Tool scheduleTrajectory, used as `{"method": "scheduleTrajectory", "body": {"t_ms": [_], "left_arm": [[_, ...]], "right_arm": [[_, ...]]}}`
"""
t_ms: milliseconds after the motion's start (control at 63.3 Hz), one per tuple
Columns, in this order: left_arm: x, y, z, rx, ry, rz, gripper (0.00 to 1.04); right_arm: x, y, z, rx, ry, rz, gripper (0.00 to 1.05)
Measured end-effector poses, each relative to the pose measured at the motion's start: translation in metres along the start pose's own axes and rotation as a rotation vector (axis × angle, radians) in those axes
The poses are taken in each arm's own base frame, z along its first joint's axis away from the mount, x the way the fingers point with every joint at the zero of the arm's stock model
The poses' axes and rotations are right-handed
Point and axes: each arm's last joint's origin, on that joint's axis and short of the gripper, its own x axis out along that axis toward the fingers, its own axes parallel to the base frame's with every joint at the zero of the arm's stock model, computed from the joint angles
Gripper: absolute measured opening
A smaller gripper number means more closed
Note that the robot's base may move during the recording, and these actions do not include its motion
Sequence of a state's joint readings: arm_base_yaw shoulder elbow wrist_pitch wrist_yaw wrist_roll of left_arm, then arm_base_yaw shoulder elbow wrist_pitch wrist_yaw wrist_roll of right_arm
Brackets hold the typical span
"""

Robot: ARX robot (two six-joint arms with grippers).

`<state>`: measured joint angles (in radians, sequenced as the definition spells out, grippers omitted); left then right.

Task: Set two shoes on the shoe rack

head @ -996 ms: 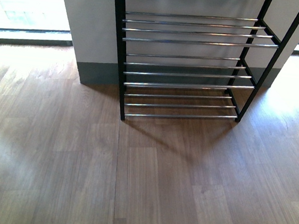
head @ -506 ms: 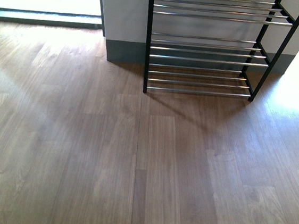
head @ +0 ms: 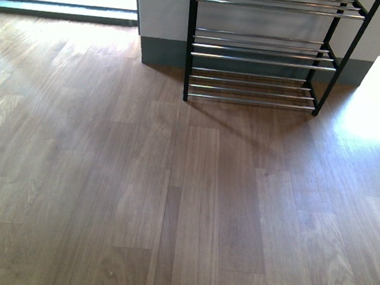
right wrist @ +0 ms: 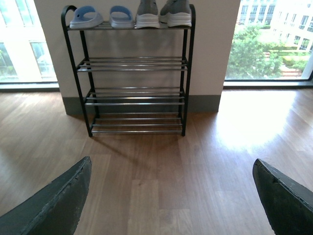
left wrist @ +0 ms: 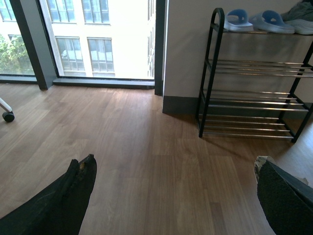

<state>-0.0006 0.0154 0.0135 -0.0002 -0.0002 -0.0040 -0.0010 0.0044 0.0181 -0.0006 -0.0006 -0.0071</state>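
We see the shoe rack [head: 257, 51] standing against the pale wall [head: 167, 7] at the far side of the wood floor [head: 171, 195], and in the front view it now sits higher and slightly smaller than it did a second ago: then its lower tiers filled the upper middle of the picture, while now they show at the top edge, with more bare floor in front. It has also drifted a little to the right of its earlier place in that view.

In the right wrist view the two shoes [right wrist: 164, 13] stand side by side on the rack's top tier, toward one end of it, with their white soles facing us (their uppers are cut off by the picture's edge). Just beside them on the same tier lies a pair of blue slippers [right wrist: 100, 16]. The lower tiers hold nothing.

Our left end effector [left wrist: 173, 196] is released, its two dark fingers [left wrist: 63, 200] wide apart with only floor between them. Our right end effector [right wrist: 171, 196] is likewise spread wide and grips nothing. Both hang over the floor, well apart from the rack.
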Motion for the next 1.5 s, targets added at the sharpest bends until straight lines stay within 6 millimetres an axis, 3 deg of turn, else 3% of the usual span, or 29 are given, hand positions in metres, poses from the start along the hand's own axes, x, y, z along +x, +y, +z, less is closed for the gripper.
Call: {"method": "scheduleTrajectory", "body": {"t_ms": [1501], "left_arm": [[0.0, -0.0001, 0.0, 0.0, 0.0, -0.001, 0.95]], "right_arm": [[-0.0001, 0.0, 0.0001, 0.0, -0.001, -0.002, 0.96]]}}
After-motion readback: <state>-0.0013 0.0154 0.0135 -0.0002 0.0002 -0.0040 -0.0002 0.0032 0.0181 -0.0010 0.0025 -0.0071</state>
